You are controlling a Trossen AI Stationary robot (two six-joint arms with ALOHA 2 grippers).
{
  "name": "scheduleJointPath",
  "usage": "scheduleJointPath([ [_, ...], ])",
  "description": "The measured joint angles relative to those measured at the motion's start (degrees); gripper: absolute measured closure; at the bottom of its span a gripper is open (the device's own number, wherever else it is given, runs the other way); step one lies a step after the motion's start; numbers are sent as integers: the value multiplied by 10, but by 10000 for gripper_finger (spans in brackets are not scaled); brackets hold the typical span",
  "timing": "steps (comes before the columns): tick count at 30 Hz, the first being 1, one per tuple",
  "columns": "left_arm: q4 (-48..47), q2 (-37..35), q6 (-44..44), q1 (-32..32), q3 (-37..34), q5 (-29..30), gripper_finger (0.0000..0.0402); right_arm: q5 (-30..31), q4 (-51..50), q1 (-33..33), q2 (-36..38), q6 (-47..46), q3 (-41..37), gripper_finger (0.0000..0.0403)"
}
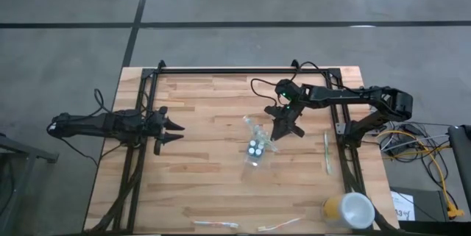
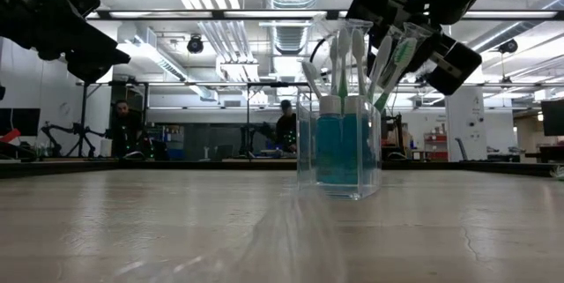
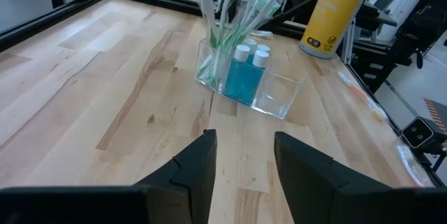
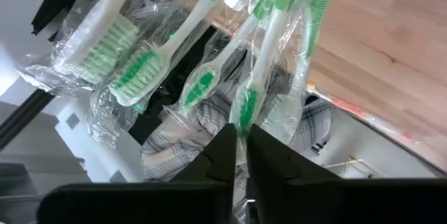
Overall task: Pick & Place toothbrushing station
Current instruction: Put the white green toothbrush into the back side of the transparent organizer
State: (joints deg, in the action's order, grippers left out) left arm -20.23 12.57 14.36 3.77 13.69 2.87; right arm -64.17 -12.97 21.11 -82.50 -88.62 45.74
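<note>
The clear plastic cup (image 1: 255, 155) stands upright on the wood table near its middle. It holds blue tubes with white caps (image 3: 244, 74) and several wrapped white-and-green toothbrushes (image 3: 234, 15), heads up. My right gripper (image 4: 241, 144) hangs just above the cup's far right side, shut on one toothbrush. One more toothbrush (image 1: 326, 153) lies flat to the right of the cup. My left gripper (image 1: 176, 131) waits open at the table's left, aimed at the cup (image 3: 279, 95) with nothing between its fingers. My right gripper pinches the upper end (image 4: 246, 112) of one plastic-wrapped toothbrush between its two fingers. The fingers come from the table's far right, slanting down. The brush (image 2: 398, 58) slants down from the fingers into the cup's top, among the other brushes.
A yellow cup with a white top (image 1: 349, 210) stands at the near right corner. Two wrapped toothbrushes (image 1: 215, 224) (image 1: 280, 226) lie along the near edge. Black frame rails (image 1: 221, 70) run along the far and side edges. People show in the room behind.
</note>
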Motion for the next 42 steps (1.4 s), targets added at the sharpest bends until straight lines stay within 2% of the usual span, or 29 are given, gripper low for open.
scheduleJointPath([
  [9, 0, 0, 0, 0, 0, -2, 252, -1, -1, 3, 0, 14, 0, 303],
  [14, 0, 0, 0, 0, 0, -2, 252, 9, -2, 4, 4, 32, 0, 279],
  [21, 0, 0, 0, 0, 0, -2, 252, 130, -48, 16, 55, 41, 0, 275],
  [32, 0, 0, 0, 0, 0, 1, 252, 241, -170, 12, 148, 50, 0, 276],
  [42, 0, 0, 0, 0, 0, 1, 252, 460, -348, -29, 216, 38, 0, 304],
])
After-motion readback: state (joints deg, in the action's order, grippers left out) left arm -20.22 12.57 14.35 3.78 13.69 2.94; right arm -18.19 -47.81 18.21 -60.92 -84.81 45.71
